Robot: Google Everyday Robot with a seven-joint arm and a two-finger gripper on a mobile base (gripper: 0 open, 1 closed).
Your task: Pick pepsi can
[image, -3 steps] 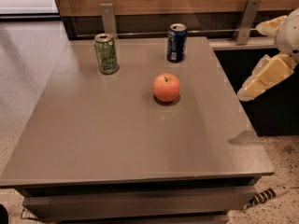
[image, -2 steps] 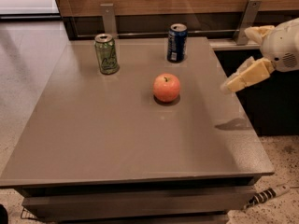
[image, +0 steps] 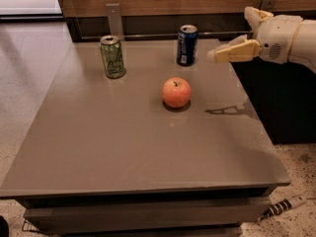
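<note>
The pepsi can [image: 187, 45] is dark blue with a silver top and a white label patch. It stands upright near the far edge of the grey table [image: 123, 147]. My gripper [image: 231, 33] comes in from the right, above the table's far right corner. It is higher than the can and a short way to its right, not touching it. The fingers are spread open and hold nothing. The lower finger [image: 232, 52] points left at the can.
A light green can [image: 113, 57] stands at the far left of the table. A red apple [image: 176, 93] lies in the middle, in front of the pepsi can. A wooden wall with metal brackets runs behind the table. A dark cabinet stands to the right.
My gripper has moved left and up, from beside the table's right edge to the far right corner, close to the pepsi can. The cans and the apple have not moved.
</note>
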